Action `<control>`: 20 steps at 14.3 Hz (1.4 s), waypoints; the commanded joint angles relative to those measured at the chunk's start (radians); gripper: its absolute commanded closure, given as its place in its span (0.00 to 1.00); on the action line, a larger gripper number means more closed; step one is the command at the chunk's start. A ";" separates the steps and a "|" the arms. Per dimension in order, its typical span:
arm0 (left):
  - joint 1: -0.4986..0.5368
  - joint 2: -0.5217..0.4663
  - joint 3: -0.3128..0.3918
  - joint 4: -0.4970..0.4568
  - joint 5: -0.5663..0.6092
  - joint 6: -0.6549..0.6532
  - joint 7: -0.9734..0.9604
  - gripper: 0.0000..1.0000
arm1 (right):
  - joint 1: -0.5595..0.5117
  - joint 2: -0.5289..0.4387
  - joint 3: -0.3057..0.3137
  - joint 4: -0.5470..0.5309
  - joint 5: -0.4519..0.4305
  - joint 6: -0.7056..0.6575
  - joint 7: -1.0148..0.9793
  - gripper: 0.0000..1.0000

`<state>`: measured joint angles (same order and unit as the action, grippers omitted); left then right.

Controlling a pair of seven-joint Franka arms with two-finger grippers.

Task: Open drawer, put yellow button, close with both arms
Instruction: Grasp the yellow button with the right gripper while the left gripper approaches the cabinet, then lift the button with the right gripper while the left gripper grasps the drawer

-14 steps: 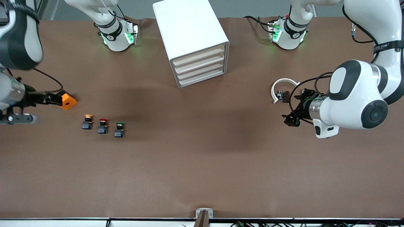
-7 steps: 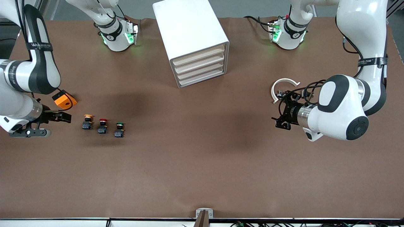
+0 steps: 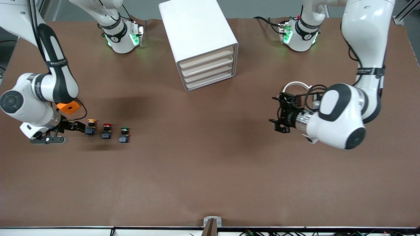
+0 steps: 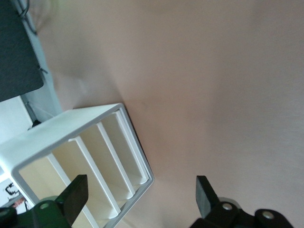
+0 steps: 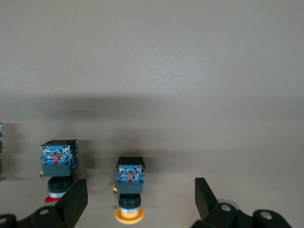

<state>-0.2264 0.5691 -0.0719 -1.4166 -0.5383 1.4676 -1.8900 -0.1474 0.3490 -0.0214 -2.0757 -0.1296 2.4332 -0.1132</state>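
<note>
The white cabinet [image 3: 197,32] stands at the robots' side of the table, with all four cream drawer fronts flush. The topmost drawer [image 3: 206,56] is shut. The yellow button [image 3: 91,126] stands toward the right arm's end, at the end of a row with a red-capped button [image 3: 107,130] and a green-capped one [image 3: 124,134]. My right gripper [image 3: 80,127] is coming down toward the yellow button [image 5: 129,180], open, with the yellow cap still below its fingers [image 5: 71,202]. My left gripper [image 3: 275,109] hangs open and empty over the table, facing the cabinet [image 4: 71,137].
An orange block [image 3: 68,107] lies just under the right arm's forearm, farther from the camera than the buttons. A white ring-shaped part [image 3: 295,86] lies by the left arm's wrist. The red button [image 5: 58,164] stands below the right gripper's finger.
The right gripper has swung in from the table's end toward the yellow button. The left gripper has moved toward the table's middle. Both stayed open.
</note>
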 commanded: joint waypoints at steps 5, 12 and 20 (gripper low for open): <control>-0.020 0.054 0.003 0.022 -0.137 -0.023 -0.176 0.00 | -0.017 0.057 0.017 -0.038 -0.012 0.072 0.007 0.00; -0.007 0.098 0.009 0.024 -0.190 -0.092 -0.202 0.00 | -0.024 0.114 0.020 -0.047 -0.012 0.110 0.009 0.00; -0.010 0.173 0.009 0.025 -0.322 -0.090 -0.348 0.00 | -0.017 0.131 0.020 -0.035 0.019 0.104 0.009 0.81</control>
<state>-0.2454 0.7069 -0.0664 -1.4157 -0.8150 1.3958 -2.2019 -0.1488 0.4818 -0.0193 -2.1142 -0.1234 2.5346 -0.1085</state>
